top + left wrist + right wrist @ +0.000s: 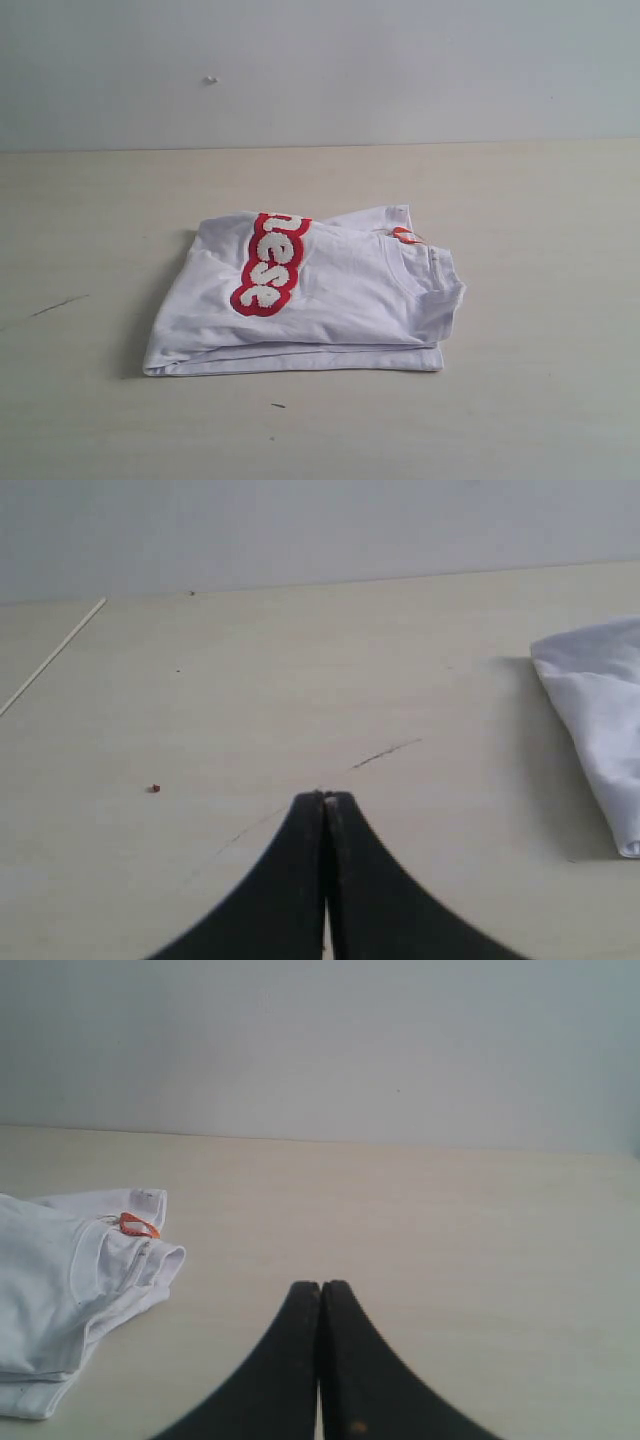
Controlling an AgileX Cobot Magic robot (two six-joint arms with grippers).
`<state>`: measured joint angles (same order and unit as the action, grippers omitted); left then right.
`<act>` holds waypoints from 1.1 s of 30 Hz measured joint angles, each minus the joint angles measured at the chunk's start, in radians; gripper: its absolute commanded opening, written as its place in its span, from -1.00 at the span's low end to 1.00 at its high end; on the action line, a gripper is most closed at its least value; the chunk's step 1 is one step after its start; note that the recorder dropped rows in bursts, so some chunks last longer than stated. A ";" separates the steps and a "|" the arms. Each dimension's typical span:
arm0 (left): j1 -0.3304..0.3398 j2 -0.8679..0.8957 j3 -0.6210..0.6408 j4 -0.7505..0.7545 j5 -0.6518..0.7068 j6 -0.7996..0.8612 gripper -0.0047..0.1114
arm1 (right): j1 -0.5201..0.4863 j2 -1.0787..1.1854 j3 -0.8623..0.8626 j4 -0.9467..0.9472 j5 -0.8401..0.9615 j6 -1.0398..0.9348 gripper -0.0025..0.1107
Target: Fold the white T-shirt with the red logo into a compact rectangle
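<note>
The white T-shirt [330,300] lies folded into a rough rectangle at the middle of the table. Its red logo [268,262] runs across the top layer, partly wrapped under the far fold. The ribbed neck and small orange tag [403,236] sit at its right end. No arm shows in the exterior view. My left gripper [324,798] is shut and empty over bare table, with a shirt edge [600,710] well off to one side. My right gripper [320,1287] is also shut and empty, apart from the shirt's neck end [90,1270] and orange tag [137,1225].
The pale wooden table [520,400] spreads all round the shirt, with a grey wall [320,70] behind it. A thin dark scratch [58,305] marks the left side and a tiny red speck [153,788] lies near my left gripper.
</note>
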<state>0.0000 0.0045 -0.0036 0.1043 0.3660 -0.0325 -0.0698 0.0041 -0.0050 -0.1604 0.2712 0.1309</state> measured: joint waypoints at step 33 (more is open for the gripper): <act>0.000 0.000 0.000 0.000 0.000 0.000 -0.92 | -0.065 0.000 0.000 -0.019 -0.002 0.000 -0.96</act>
<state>0.0000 0.0045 -0.0036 0.1043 0.3660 -0.0325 -0.1351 0.0041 -0.0050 -0.1789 0.2690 0.1309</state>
